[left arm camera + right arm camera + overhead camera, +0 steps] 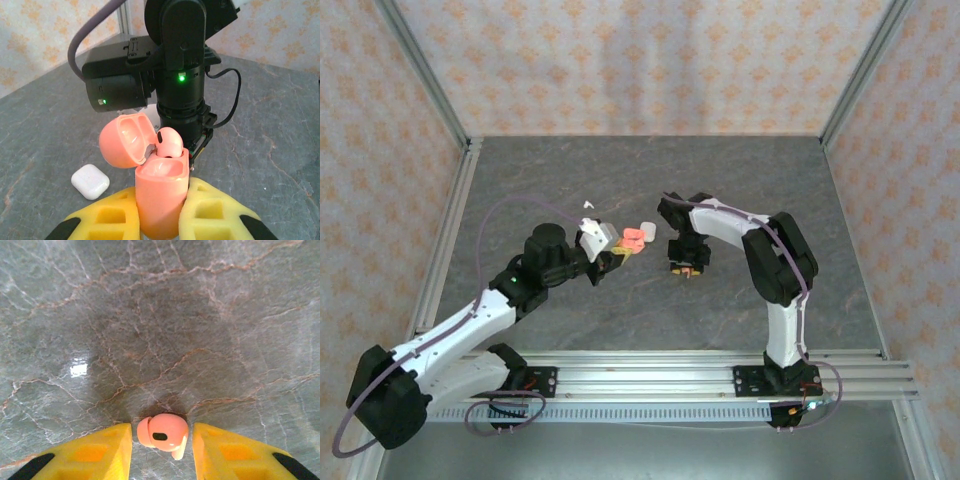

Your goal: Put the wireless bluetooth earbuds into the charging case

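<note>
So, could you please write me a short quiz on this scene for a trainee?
1. True or false: the coral case held by the left gripper has its lid shut.
2. What lies on the table between the fingers of the right gripper? A) a white earbud B) a coral earbud C) nothing
3. How many earbuds sit in the coral case?
Key: 1 false, the lid is open; 2 B; 3 one seated earbud.

Rounded coral-pink plastic case (160,200): smooth, satin. Small coral-pink plastic earbud (162,432): glossy. Grey veined stone-look tabletop (150,315): polished, glinting at nine o'clock.
</note>
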You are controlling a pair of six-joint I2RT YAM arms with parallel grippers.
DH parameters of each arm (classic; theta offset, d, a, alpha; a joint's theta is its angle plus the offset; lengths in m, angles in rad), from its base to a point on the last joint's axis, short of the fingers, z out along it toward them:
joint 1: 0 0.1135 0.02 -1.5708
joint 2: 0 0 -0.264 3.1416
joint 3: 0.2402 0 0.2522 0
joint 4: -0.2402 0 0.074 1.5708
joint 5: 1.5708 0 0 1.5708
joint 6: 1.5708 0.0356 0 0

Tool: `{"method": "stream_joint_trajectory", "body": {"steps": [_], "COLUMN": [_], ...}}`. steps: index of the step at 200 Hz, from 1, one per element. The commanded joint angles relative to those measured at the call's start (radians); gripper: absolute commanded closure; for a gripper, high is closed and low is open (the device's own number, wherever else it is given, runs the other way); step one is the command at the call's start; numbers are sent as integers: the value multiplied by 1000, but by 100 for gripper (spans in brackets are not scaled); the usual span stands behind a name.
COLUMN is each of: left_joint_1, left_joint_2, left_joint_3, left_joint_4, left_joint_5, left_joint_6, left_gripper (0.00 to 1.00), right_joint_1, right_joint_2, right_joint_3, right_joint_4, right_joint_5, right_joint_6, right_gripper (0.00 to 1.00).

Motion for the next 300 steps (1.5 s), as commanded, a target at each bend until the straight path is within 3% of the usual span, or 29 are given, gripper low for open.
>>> {"method": "stream_joint_trajectory", "body": {"steps": [1,143,232,300], "left_joint_1": [-9,-9,-9,-8], "left_joint_2": [9,25,18,-47], "left_joint_3": [27,37,36,-36], "left_joint_4": [28,27,30,130], "left_joint_5": [16,18,27,-88], "left_joint_6": [17,14,12,-30], "left_gripper": [100,100,100,100], "right_joint_1": [3,3,4,3], "right_joint_2": [15,39,26,-39], "right_joint_3": [21,30,-5,-5], "right_joint_4": [-7,-27,-10,13], "right_joint_5": [23,45,29,7], "right_joint_6": [-15,-43,-40,-24], "right_gripper": [64,63,72,77]}}
